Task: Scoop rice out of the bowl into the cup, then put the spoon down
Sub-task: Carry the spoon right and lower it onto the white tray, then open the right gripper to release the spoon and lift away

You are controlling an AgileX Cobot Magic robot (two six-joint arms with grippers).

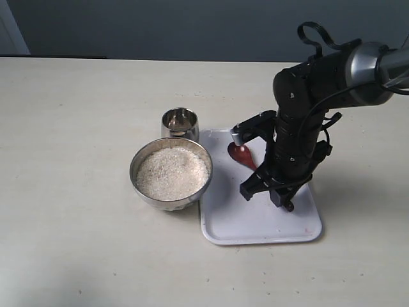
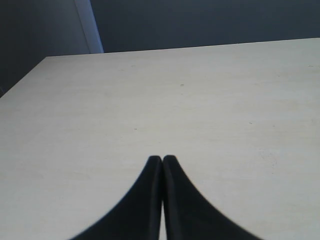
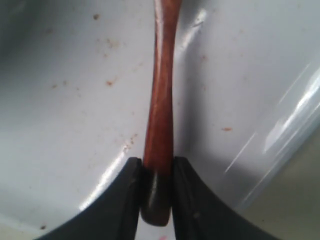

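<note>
The wide steel bowl (image 1: 171, 173) sits left of the tray, filled with white rice (image 1: 172, 173). Just behind it stands the small steel cup (image 1: 180, 123). The reddish-brown wooden spoon (image 1: 241, 154) lies on the white tray, its round bowl toward the cup. My right gripper (image 1: 266, 188) is over the tray, shut on the end of the spoon handle (image 3: 160, 125), one finger (image 3: 127, 190) on each side. My left gripper (image 2: 162, 161) is shut and empty over bare table; it does not appear in the exterior view.
The white plastic tray (image 1: 255, 220) lies right of the bowl, touching or nearly touching it. A dark wall runs behind the beige table's (image 1: 77, 128) far edge. The right arm (image 1: 307, 102) stands over the tray's right part.
</note>
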